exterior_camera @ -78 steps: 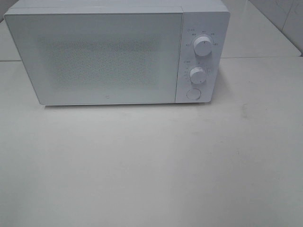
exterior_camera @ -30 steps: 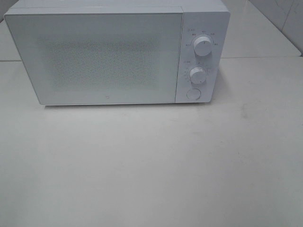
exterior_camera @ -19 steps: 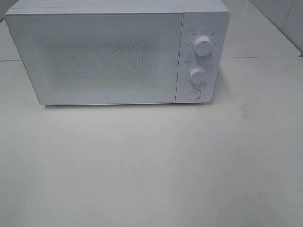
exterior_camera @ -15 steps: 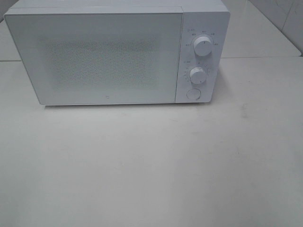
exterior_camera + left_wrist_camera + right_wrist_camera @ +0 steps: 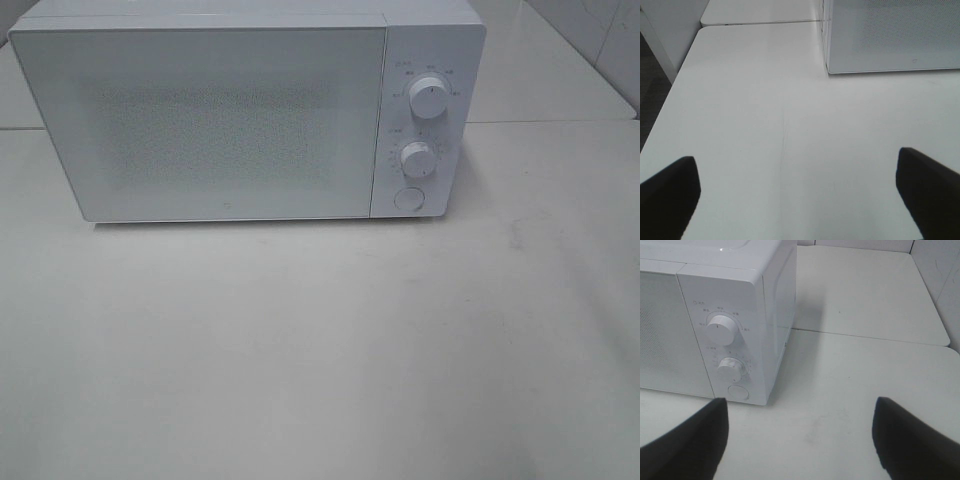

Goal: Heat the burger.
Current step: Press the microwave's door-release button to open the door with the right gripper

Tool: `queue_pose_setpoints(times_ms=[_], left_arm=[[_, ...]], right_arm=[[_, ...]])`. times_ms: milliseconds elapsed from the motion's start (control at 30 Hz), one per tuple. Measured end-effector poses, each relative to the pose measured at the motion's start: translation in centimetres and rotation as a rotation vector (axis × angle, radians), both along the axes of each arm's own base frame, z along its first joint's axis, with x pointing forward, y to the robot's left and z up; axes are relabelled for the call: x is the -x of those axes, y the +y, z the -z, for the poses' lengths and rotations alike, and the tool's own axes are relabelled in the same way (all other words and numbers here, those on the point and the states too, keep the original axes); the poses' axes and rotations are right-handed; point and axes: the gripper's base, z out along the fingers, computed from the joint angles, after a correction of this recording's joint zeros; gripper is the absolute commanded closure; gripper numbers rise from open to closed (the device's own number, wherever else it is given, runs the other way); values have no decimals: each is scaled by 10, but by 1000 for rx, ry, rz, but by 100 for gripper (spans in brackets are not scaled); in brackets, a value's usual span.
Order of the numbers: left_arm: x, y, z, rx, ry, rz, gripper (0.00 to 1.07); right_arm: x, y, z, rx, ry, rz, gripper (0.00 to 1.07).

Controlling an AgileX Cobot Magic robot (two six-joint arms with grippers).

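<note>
Two sets of jaws spread wide, you hold nothing in left gripper [image 5: 797, 167] or right gripper [image 5: 801, 409], microwave [image 5: 230, 120] door apparently shut

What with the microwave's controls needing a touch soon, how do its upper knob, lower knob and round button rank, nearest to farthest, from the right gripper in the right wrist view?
1. Round button, lowest of the three, nearest the right gripper.
2. Lower knob, just above the button.
3. Upper knob, highest up, farthest.
</note>
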Motion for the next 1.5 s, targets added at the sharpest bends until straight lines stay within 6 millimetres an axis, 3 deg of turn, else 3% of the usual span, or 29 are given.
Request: queue_pose_setpoints(times_ms=[333, 633, 933, 1167, 1500], left_arm=[[0, 0, 0, 0, 0, 0, 6], [0, 0, 0, 0, 0, 0, 6], [0, 0, 0, 0, 0, 0, 6], [0, 0, 0, 0, 0, 0, 6], [0, 0, 0, 0, 0, 0, 6]], right_arm=[[-39, 7, 22, -5, 9, -10, 31], [-59, 12, 73, -35, -89, -33, 31], [-62, 10, 111, -59, -119, 44, 31], [-60, 37, 139, -21, -96, 65, 31], [-51, 75, 156, -6, -109, 69, 31]])
